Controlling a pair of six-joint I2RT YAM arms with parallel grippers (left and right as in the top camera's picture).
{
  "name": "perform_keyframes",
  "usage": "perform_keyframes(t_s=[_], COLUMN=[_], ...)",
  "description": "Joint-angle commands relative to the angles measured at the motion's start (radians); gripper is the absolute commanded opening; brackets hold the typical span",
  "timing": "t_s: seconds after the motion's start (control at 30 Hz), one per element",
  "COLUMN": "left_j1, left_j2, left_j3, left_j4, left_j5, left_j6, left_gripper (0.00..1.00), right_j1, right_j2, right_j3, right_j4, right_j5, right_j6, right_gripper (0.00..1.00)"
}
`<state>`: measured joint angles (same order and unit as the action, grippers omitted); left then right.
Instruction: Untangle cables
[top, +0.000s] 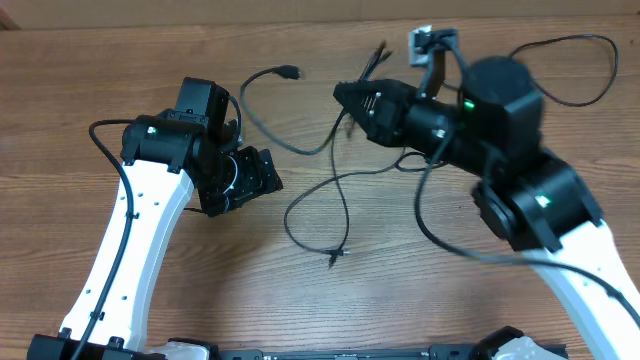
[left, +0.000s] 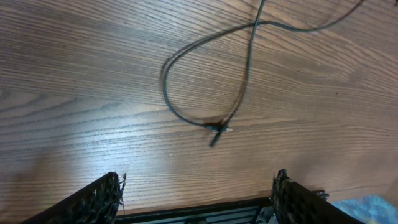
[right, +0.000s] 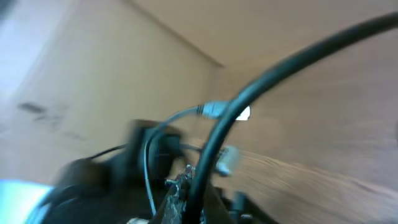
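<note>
Several thin black cables lie crossed on the wooden table. One cable (top: 262, 112) runs from a plug at the back, curves left and then right toward my right gripper (top: 342, 97). That gripper is shut on a black cable (right: 249, 93), which rises from its jaws (right: 189, 186) across the blurred right wrist view. Another cable forms a loop (top: 318, 205) ending in a small plug (left: 215, 133) near the table's front. My left gripper (top: 268, 180) hovers left of this loop, open and empty (left: 199, 186), with its fingers (left: 99, 200) wide apart.
A small white camera is mounted on the right arm. A light plug on a thin cord (right: 214, 109) hangs in front of the right wrist. The arms' own thick black cables (top: 560, 60) arc one over each side.
</note>
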<state>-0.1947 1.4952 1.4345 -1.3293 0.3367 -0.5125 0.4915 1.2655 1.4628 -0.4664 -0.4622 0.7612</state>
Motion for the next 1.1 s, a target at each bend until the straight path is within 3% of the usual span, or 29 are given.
perform_keyframes(t_s=[0.0, 0.5, 0.7, 0.93, 1.07], left_j1=[-0.002, -0.002, -0.002, -0.002, -0.002], left_j2=[-0.011, -0.011, -0.011, -0.011, -0.011], left_j3=[-0.003, -0.003, -0.003, -0.003, -0.003], left_j4=[0.003, 0.003, 0.010, 0.006, 0.000], left_j5=[-0.007, -0.007, -0.006, -0.007, -0.007], left_j6=[0.019, 0.019, 0.018, 0.015, 0.015], left_gripper=[0.79, 0.79, 0.79, 0.79, 0.78], right_j1=[-0.003, -0.003, -0.003, -0.020, -0.060], right_j2=[-0.056, -0.114, -0.105, -0.104, -0.104], right_j3=[0.025, 0.025, 0.025, 0.025, 0.025], right_j4=[0.059, 0.138, 0.211, 0.204, 0.072], right_j5=[-0.064, -0.154, -0.328, -0.312, -0.136], right_j6=[-0.011, 0.085, 0.174, 0.174, 0.147], right_gripper=[0.04, 0.04, 0.04, 0.04, 0.04])
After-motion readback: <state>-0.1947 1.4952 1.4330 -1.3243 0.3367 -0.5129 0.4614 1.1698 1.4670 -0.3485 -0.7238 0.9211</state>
